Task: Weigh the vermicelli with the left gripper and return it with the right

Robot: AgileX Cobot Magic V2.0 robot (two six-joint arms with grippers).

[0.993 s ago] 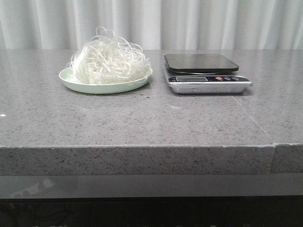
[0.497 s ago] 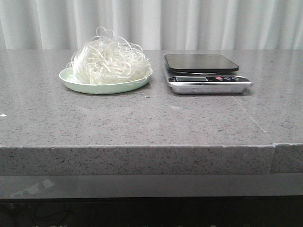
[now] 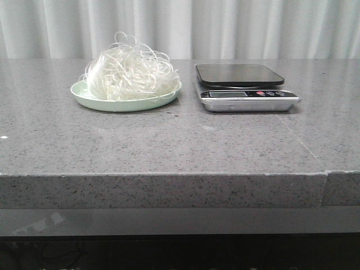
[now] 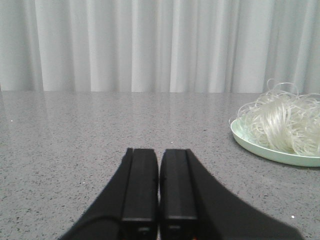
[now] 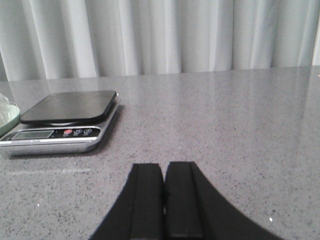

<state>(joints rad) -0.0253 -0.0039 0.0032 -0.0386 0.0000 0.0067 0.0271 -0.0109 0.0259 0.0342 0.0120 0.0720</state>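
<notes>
Nearest, low in each wrist frame, the left gripper (image 4: pixel 159 187) and right gripper (image 5: pixel 164 200) sit clenched, fingers pressed together, grasping nothing. Farther back, left of centre in the front frame, the vermicelli (image 3: pixel 129 73) heaps as a fluffy, translucent white tangle on the pale green plate (image 3: pixel 90 98), beside the scale (image 3: pixel 244 87).
</notes>
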